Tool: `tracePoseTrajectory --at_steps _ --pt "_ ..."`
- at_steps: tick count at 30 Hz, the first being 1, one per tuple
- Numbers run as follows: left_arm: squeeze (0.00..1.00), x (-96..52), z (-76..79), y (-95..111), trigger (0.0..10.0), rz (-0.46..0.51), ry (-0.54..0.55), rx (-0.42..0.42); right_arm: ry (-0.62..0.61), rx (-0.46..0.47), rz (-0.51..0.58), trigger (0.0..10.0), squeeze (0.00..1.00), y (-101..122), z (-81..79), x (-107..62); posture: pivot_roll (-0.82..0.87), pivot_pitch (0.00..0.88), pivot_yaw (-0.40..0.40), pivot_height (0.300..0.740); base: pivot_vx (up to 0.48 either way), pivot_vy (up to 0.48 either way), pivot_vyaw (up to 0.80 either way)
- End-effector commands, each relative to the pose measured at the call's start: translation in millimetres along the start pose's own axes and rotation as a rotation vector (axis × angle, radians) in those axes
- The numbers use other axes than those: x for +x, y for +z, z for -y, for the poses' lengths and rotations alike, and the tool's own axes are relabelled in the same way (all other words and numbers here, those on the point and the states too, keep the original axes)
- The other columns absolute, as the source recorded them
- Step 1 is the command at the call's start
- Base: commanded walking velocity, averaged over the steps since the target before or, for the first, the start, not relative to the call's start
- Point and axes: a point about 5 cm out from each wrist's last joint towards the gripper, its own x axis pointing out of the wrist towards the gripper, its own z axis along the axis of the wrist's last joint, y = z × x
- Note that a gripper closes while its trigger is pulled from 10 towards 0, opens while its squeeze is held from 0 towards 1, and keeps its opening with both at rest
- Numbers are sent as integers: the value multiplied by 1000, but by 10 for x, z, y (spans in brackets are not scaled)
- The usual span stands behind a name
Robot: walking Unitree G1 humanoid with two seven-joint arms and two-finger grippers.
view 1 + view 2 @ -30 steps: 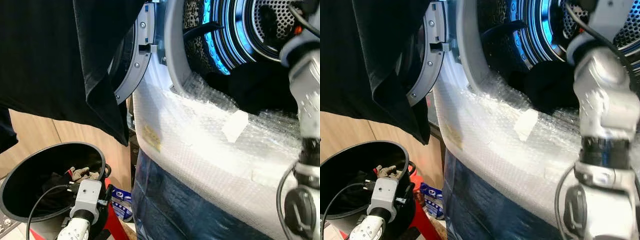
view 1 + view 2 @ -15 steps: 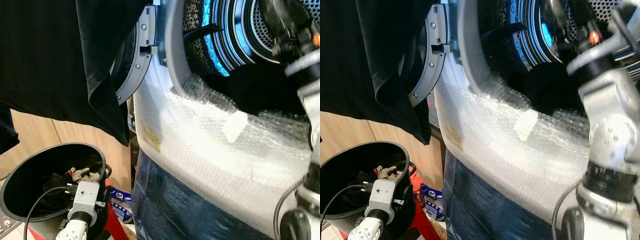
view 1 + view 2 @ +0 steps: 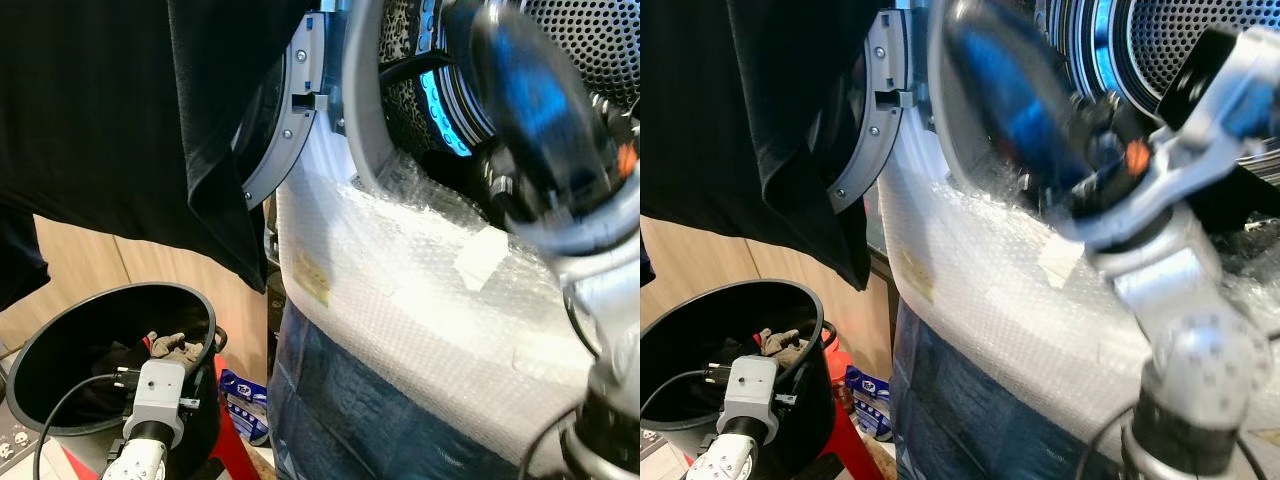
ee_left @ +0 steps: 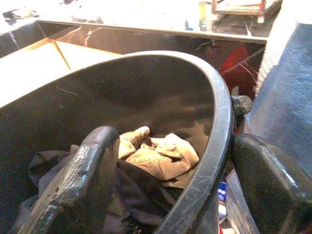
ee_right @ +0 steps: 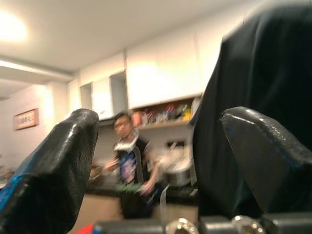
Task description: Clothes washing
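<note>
Left wrist view: the parted left gripper (image 4: 168, 195) is held straddling the basket (image 4: 219, 126) rim, the clothes (image 4: 156, 158) lying just beyond, below its fingertips.

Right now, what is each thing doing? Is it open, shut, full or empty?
Washing machine door: swung open, a black garment draped over it.
Drum: open, lit blue inside.
Black bucket: upright, clothes lying at the bottom, not full.
Left gripper: open, one finger inside the bucket's rim and one outside.
Right gripper: open, empty, raised by the drum, blurred.
</note>
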Motion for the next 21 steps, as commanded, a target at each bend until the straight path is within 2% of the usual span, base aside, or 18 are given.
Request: tracePoseTrajectory --at_steps 1,2,3,4,6,10,12,13,15,18,20,21 --pt "0 33 -131 75 10000 42 86 -5 30 59 -116 10000 0 -207 -100 -69 15 0 -74 740 0 0 0" --pt "0 34 -167 99 10000 54 113 -9 4 101 -177 10000 0 -355 -97 -177 20 0 -80 740 0 0 0" --pt "0 34 -167 99 10000 54 113 -9 4 101 -177 10000 0 -355 -97 -177 20 0 -80 740 0 0 0" --pt "0 33 -189 115 10000 62 129 -11 -13 128 -212 10000 0 -445 -98 -248 20 0 -80 740 0 0 0" --pt "0 29 -232 165 10000 91 159 -5 -110 200 -292 10000 0 -672 -24 -447 24 0 -87 740 0 0 0" --pt "0 19 -264 321 10000 173 176 -8 -393 249 -437 10000 0 -1113 269 -912 44 0 -98 740 0 0 0" --pt "0 19 -264 321 10000 173 176 -8 -393 249 -437 10000 0 -1113 269 -912 44 0 -98 740 0 0 0" --pt "0 24 -197 379 10000 198 131 -19 -563 269 -524 10000 0 -1370 419 -1234 47 0 -98 740 0 0 0" --pt "0 27 -120 391 10000 201 78 -23 -699 264 -646 10000 0 -1606 481 -1534 56 0 -98 740 0 0 0" --pt "0 27 -101 391 10000 200 65 -22 -731 254 -689 10000 0 -1673 486 -1622 56 0 -98 740 0 0 0" --pt "0 -2 -71 425 10000 205 32 -26 -967 256 -851 10000 0 -1977 500 -2112 70 0 -101 740 0 0 0" --pt "0 -2 -71 425 10000 205 32 -26 -967 256 -851 10000 0 -1977 500 -2112 70 0 -101 740 0 0 0"
